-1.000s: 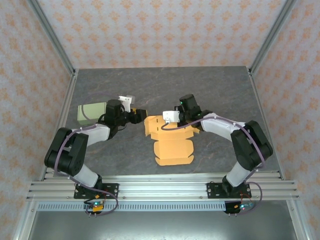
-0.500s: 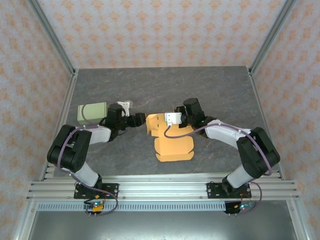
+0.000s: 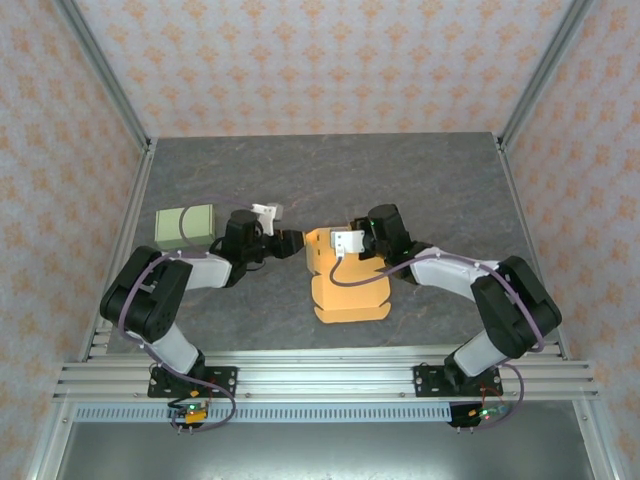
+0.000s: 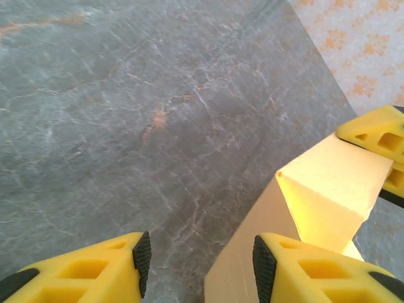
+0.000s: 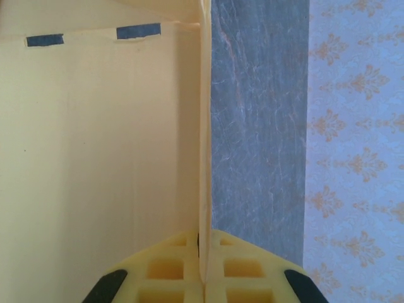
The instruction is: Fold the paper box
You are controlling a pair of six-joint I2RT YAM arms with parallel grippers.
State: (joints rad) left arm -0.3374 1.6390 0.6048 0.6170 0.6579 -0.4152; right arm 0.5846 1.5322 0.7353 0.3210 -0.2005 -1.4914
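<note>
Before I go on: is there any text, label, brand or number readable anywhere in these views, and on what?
None can be read.
paper box: plain orange, no print; the two dark marks on it in the right wrist view are not letters.
green box: no print visible.
wall: ornament pattern only.

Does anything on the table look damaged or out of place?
Nothing stands out. The paper box is half folded, one wall upright and pinched by the right gripper; no tear or crush shows. The left gripper is open at its corner.
</note>
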